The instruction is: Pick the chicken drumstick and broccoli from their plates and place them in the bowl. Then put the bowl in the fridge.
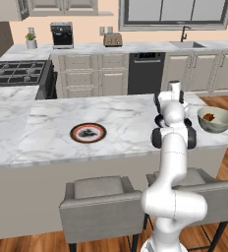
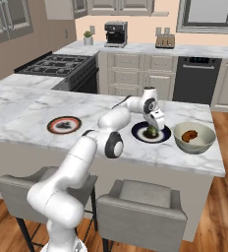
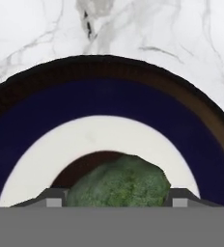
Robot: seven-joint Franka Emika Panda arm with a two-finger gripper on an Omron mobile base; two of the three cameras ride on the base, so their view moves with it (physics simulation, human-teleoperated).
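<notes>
I have the hand (image 3: 112,202) straight down over the broccoli (image 3: 119,182), low centre of my hand view on the dark-rimmed plate (image 3: 109,106). Its fingertips (image 3: 53,197) flank the floret, spread either side; contact I cannot tell. The bowl (image 2: 194,142) sits just right.

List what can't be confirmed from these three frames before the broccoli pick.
- Contact: in the hand view, fingertips flank the dark green bumpy broccoli floret; the bottom edge cuts off whether they touch it.
- Dark blue plate with white ring: hidden in the left base view by the white arm.
- Gripper: too small in the right base view to judge its jaws.
- Grey-green bowl: the reddish-brown chicken drumstick lies inside; its underside is hidden.
</notes>
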